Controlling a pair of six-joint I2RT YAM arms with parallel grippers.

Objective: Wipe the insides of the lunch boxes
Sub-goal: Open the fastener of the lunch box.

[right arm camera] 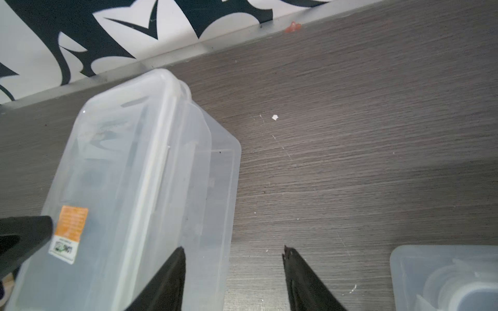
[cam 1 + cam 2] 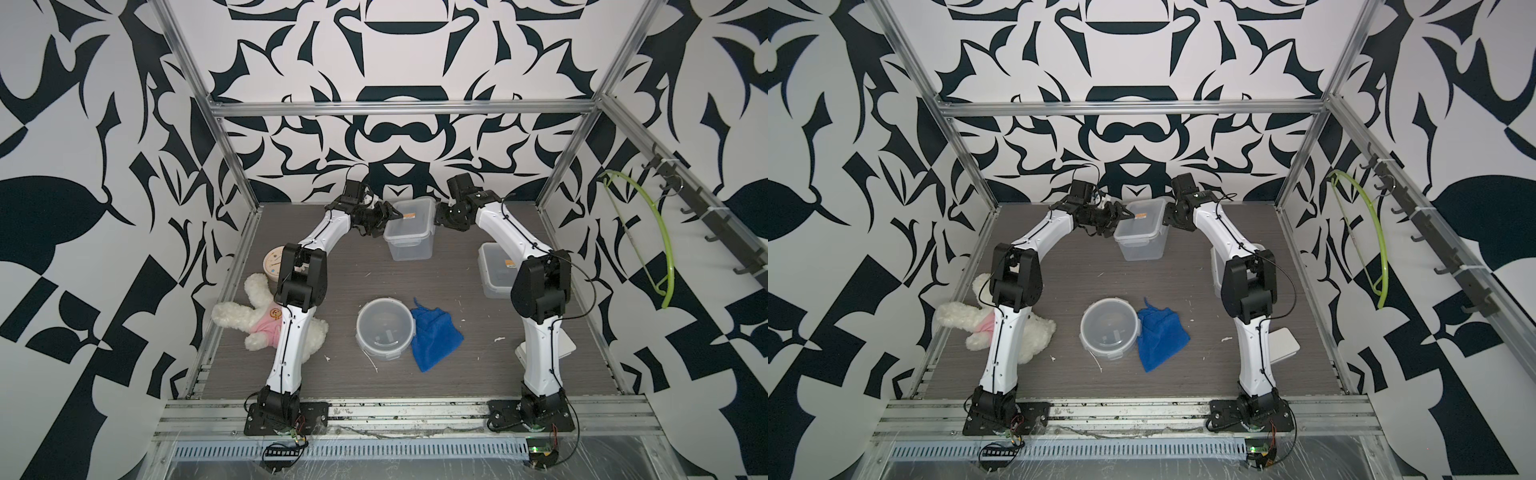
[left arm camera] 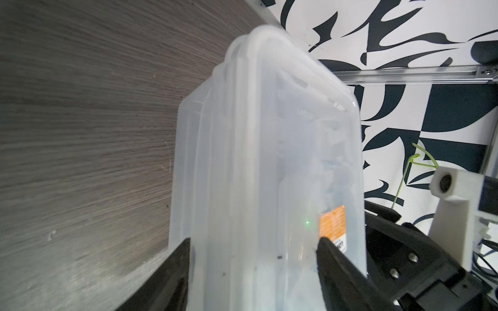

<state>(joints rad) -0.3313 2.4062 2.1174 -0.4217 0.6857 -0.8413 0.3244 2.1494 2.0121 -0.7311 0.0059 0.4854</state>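
Top view: rectangular lunch box (image 2: 409, 232) lidded, far middle of table (image 2: 353, 270).
Left wrist: left gripper (image 3: 253, 239) jaws astride box's lidded edge; clamped or not, cannot tell.
Right wrist: right gripper (image 1: 234, 247) spread, empty, just beside box wall; left nearer.

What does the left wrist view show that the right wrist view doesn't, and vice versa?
Only the left wrist view: the green hanger, and the left gripper straddling one end of the rectangular lunch box. Only the right wrist view: the open right gripper, a second lunch box, white crumbs. Both: the rectangular lunch box, its orange sticker, the grey table.
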